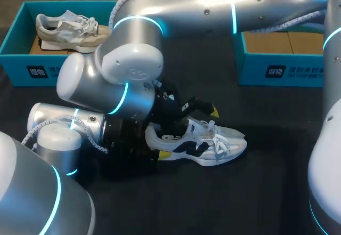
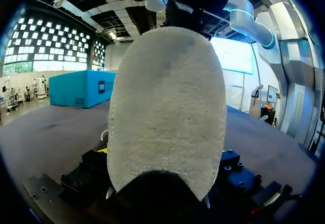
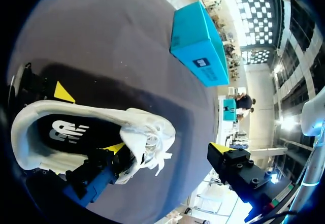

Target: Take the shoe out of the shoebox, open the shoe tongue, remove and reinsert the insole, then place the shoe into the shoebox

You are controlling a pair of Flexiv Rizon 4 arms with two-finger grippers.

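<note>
A white and dark shoe [image 1: 213,142] lies on the dark table with its toe pointing right. My left gripper [image 1: 159,142] reaches in from the lower left and is shut on the shoe's heel. In the left wrist view the white heel [image 2: 167,112] fills the space between its fingers. My right gripper [image 1: 200,118] hangs open over the shoe's mouth. In the right wrist view one of its fingers [image 3: 114,150] sits at the shoe's opening beside the laces [image 3: 150,135], and the other finger [image 3: 223,150] stands clear over the table. The dark insole [image 3: 66,132] shows inside the shoe.
A teal shoebox [image 1: 21,59] at the back left holds a beige shoe [image 1: 69,30]. A second teal shoebox [image 1: 277,67] stands at the back right, partly hidden behind my right arm. Bare dark tabletop lies in front of the shoe.
</note>
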